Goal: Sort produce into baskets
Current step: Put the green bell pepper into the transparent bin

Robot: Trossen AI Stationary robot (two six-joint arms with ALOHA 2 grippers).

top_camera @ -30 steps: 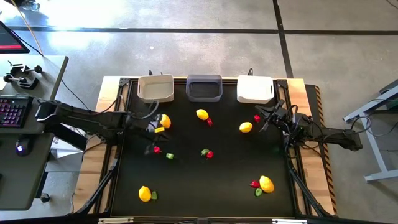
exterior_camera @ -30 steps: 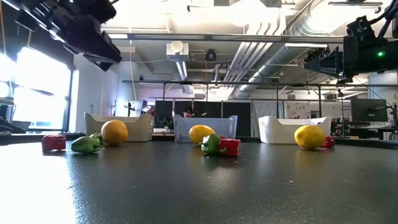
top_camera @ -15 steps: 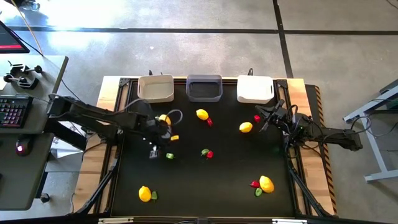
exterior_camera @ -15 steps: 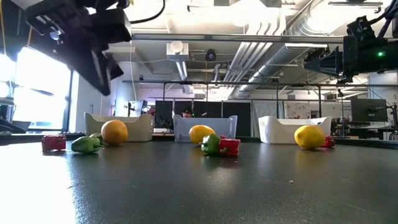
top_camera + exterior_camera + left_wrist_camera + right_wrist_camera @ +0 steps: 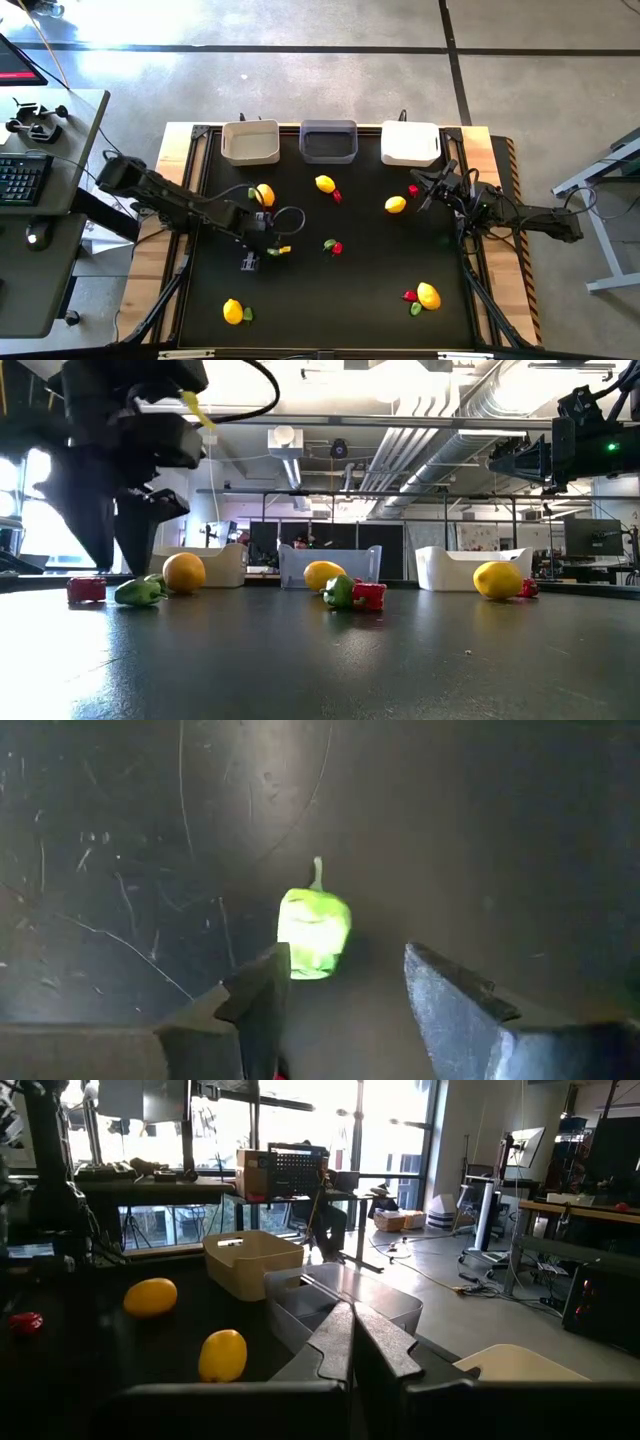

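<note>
My left gripper (image 5: 340,995) hangs with fingers apart over a green pepper (image 5: 314,930) (nothing held); my right gripper (image 5: 432,187), pinched together, waits at the table's right.

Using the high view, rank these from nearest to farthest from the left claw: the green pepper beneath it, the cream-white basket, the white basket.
1. Green pepper: right at the left claw, left-centre of the table.
2. Cream-white basket: far edge, left end of the row.
3. White basket: far edge, right end of the row.

Left tool (image 5: 340,1005) low, fingers apart; right tool (image 5: 352,1342) closed
</note>
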